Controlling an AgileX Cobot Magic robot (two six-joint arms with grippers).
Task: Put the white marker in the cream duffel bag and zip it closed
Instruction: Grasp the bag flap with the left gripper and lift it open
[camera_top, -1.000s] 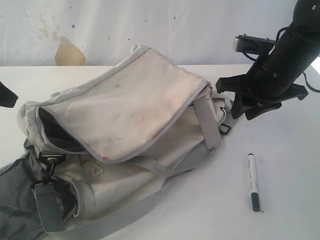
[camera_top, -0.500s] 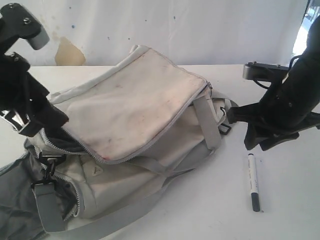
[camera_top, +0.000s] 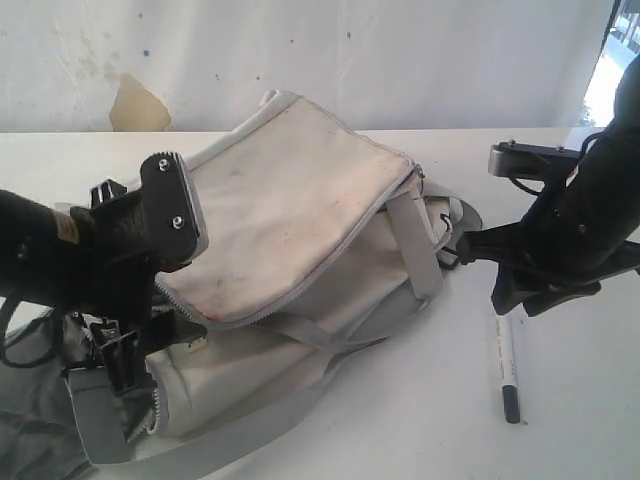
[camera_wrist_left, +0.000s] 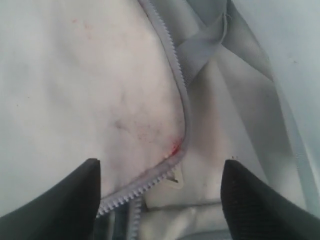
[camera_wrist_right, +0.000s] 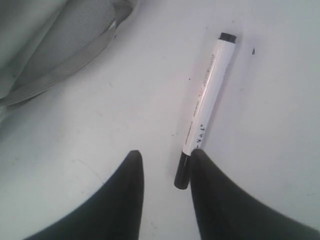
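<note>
Right gripper (camera_wrist_right: 166, 156), half-open and empty, hovers over the white marker (camera_wrist_right: 207, 95) — pickup step; next, straddle it, close.

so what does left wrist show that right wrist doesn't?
Left wrist only: the flap of the cream duffel bag up close, its grey zipper with a small red mark, and the left gripper open wide over it. Right wrist only: the white marker lying on the table, one dark end beside the open right gripper. Both: part of the bag, and open jaws holding nothing.
</note>
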